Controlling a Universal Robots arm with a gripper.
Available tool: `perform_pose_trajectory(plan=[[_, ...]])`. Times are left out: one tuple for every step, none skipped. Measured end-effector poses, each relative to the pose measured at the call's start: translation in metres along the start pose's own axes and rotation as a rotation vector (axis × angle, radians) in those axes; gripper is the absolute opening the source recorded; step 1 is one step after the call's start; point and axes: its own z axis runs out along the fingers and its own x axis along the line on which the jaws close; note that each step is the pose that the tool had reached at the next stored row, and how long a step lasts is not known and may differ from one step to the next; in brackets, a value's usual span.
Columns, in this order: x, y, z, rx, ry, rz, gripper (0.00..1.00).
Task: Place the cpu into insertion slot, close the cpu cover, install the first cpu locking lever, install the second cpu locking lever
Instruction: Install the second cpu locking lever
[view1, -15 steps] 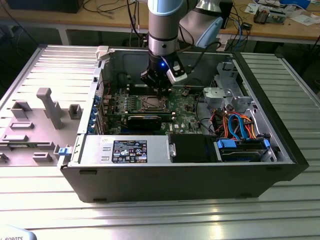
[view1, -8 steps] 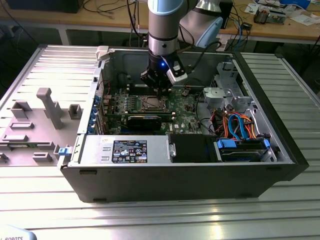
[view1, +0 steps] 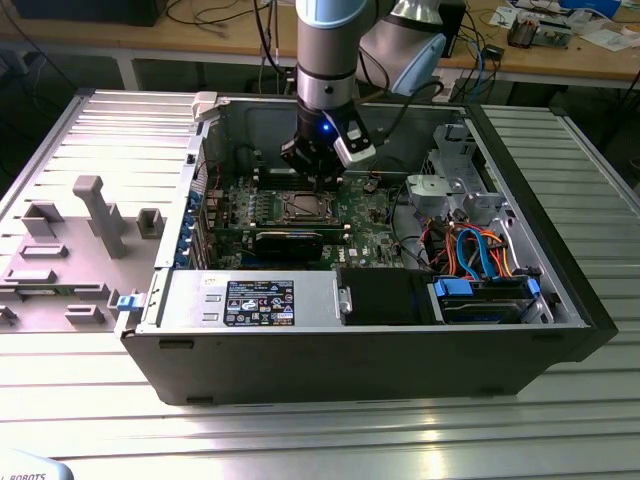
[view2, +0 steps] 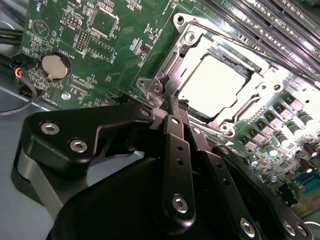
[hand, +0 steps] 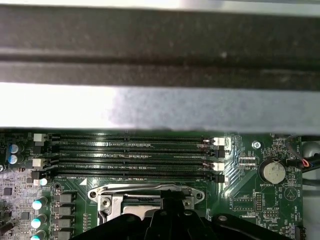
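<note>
Inside the open computer case (view1: 560, 290), the insertion slot (view1: 303, 207) sits on the green motherboard. The cpu (view2: 215, 82) lies flat in it, its silver top shining. The cpu cover (view2: 172, 65) is down around the chip as a silver frame. My gripper (view2: 171, 100) is shut, nothing visible between its black fingers, and its tip is right at one corner of the socket frame. In the first wrist view the gripper (hand: 172, 200) hides the middle of the slot (hand: 105, 192). In the exterior view the gripper (view1: 322, 183) hangs just behind the socket.
Long memory slots (hand: 135, 155) run beside the socket, with a coin battery (view2: 54, 66) nearby. A long black expansion card (view1: 290, 240), a power supply (view1: 250, 300) and a drive cage with blue and orange cables (view1: 480, 250) crowd the case. A grey moulded tray (view1: 90, 230) lies at the exterior view's left.
</note>
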Motion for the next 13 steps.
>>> perform_pose_trajectory(plan=[[0.0,-0.0007,0.0,-0.0001,0.0,0.0,0.11],[0.0,-0.0008,0.0,-0.0001,-0.0001,0.0,0.11],[0.0,-0.0008,0.0,0.0,0.0,0.0,0.11],[0.0,-0.0008,0.0,0.0,0.0,0.0,0.11],[0.0,-0.0009,0.0,0.0,0.0,0.0,0.11],[0.0,-0.001,-0.0001,0.0001,0.0,0.0,0.11],[0.0,-0.0011,-0.0001,0.0,0.0,0.0,0.11],[0.0,-0.0012,-0.0001,0.0001,0.0,0.0,0.11],[0.0,-0.0012,-0.0001,0.0,0.0,0.0,0.11],[0.0,-0.0012,-0.0001,0.0,0.0,0.0,0.11],[0.0,-0.0013,-0.0001,0.0,0.0,0.0,0.11],[0.0,-0.0015,-0.0001,0.0,0.0,0.0,0.11],[0.0,-0.0019,-0.0002,0.0001,0.0001,0.0,0.11]])
